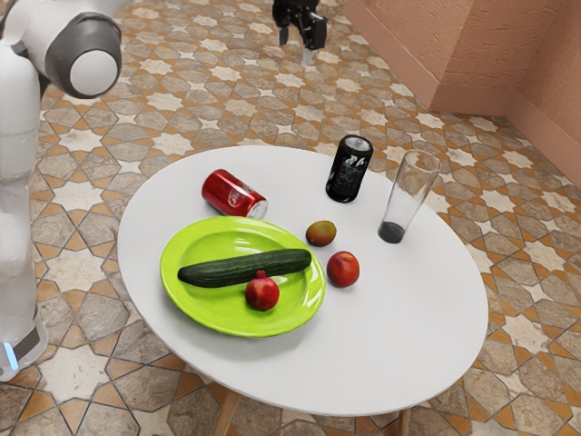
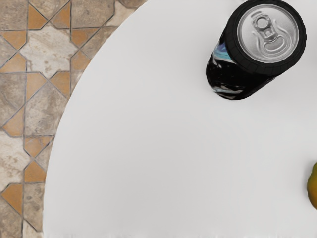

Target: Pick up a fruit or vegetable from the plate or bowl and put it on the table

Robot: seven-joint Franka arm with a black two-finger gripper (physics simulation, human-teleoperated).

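Note:
High above the far side of the table, my gripper (image 1: pixel 296 49) stands open with nothing between its fingers. A green plate (image 1: pixel 192 303) holds a long dark cucumber (image 1: pixel 231 270) and a red pomegranate (image 1: pixel 262 293), which lies against the cucumber's side. The white round table (image 1: pixel 390 331) carries the plate toward the exterior view's left. In the wrist view, bare white tabletop (image 2: pixel 133 139) lies below my hand.
Beside the plate are a greenish-brown fruit (image 1: pixel 320 233), partly seen in the wrist view (image 2: pixel 313 187), and a red round fruit (image 1: pixel 343 270). A red can (image 1: pixel 233 193) lies on its side. A black can (image 1: pixel 349 169) and a tall glass (image 1: pixel 409 197) stand upright.

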